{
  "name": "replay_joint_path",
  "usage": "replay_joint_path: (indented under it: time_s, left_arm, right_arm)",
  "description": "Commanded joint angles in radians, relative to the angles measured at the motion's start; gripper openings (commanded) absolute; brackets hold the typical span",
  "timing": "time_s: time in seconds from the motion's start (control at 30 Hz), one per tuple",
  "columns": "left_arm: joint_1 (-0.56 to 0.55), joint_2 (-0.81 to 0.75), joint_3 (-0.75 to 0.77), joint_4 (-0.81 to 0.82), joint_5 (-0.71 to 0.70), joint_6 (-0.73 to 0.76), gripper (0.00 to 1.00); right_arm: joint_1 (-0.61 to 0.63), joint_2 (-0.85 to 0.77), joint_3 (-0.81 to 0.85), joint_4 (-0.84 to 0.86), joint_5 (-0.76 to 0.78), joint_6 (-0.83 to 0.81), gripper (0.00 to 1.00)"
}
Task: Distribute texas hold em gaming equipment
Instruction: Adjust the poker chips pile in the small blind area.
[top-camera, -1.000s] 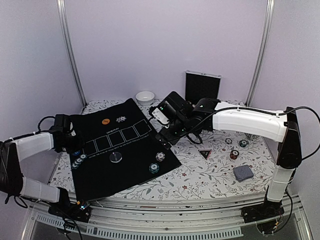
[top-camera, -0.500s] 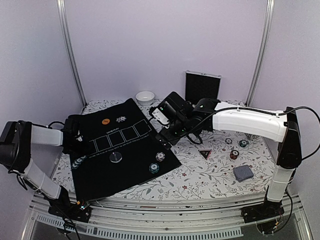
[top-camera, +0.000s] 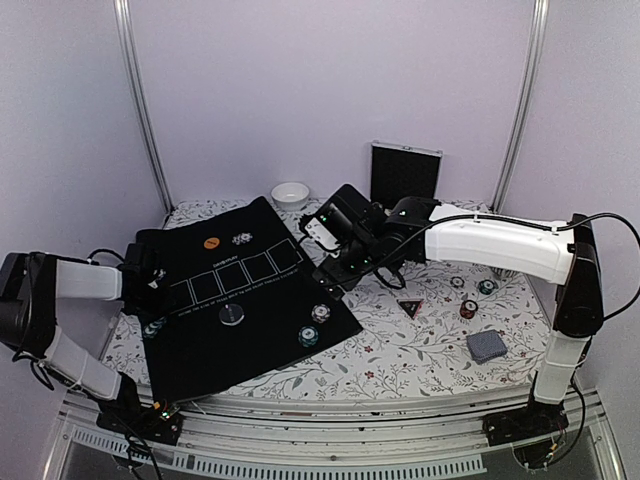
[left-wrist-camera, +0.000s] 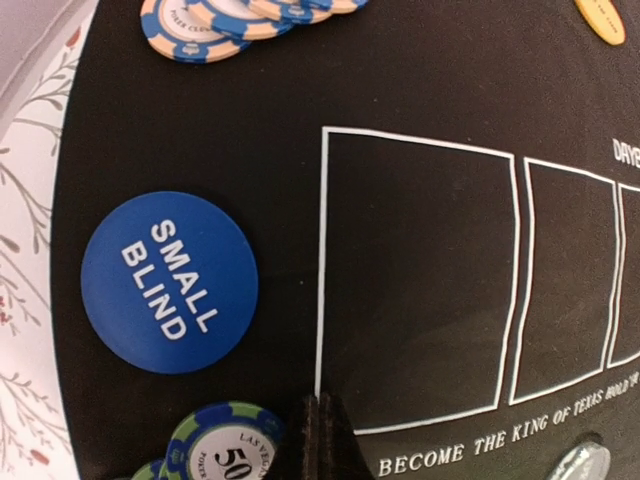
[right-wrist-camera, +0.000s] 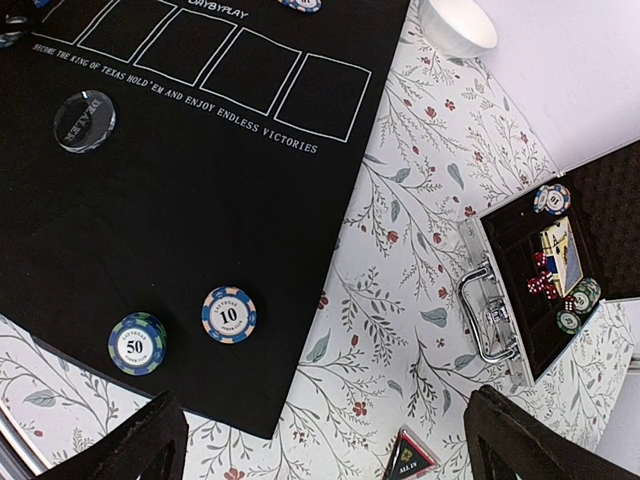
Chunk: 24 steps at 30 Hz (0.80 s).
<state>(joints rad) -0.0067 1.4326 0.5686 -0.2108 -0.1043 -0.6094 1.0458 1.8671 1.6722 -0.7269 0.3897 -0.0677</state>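
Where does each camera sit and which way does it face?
Top external: above and behind, facing down on the black mat; left arm, right arm show.
Left wrist: low over the SMALL BLIND button; shut fingers show.
Right wrist: high over the mat's right edge; open fingers show.
Top and right wrist share the DEALER button.

left white-and-black arm (top-camera: 85, 280) folded low, forearm reaching rightward from left edge. left gripper (left-wrist-camera: 320, 440) jaws pressed together, holding nothing. right white-and-black arm (top-camera: 500, 245) stretched leftward across centre, raised. right gripper (right-wrist-camera: 322, 420) jaws spread wide, holding nothing.
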Motion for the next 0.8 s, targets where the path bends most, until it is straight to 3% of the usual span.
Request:
replay_joint_path:
  time_s: [0.0,0.4,0.7,0.77]
  left_arm:
    - [-0.006,-0.013,-0.015,-0.075,-0.064,-0.028,0.00]
    - [0.051,-0.050,-0.063,-0.060,-0.026,-0.038,0.00]
    - [0.051,-0.189,-0.031,-0.091,-0.068,-0.024,0.00]
    - [0.051,-0.232,-0.042,-0.064,-0.042,0.003,0.06]
  right_arm:
    - [-0.007,-0.017,-0.013,-0.013,0.027,0.004,0.99]
    - [-0.020,-0.029,-0.018,-0.028,0.050,0.020,0.99]
    - [-0.034,-0.040,-0.017,-0.041,0.059,0.043,0.99]
    - [-0.052,-0.048,-0.017,-0.042,0.056,0.061,0.99]
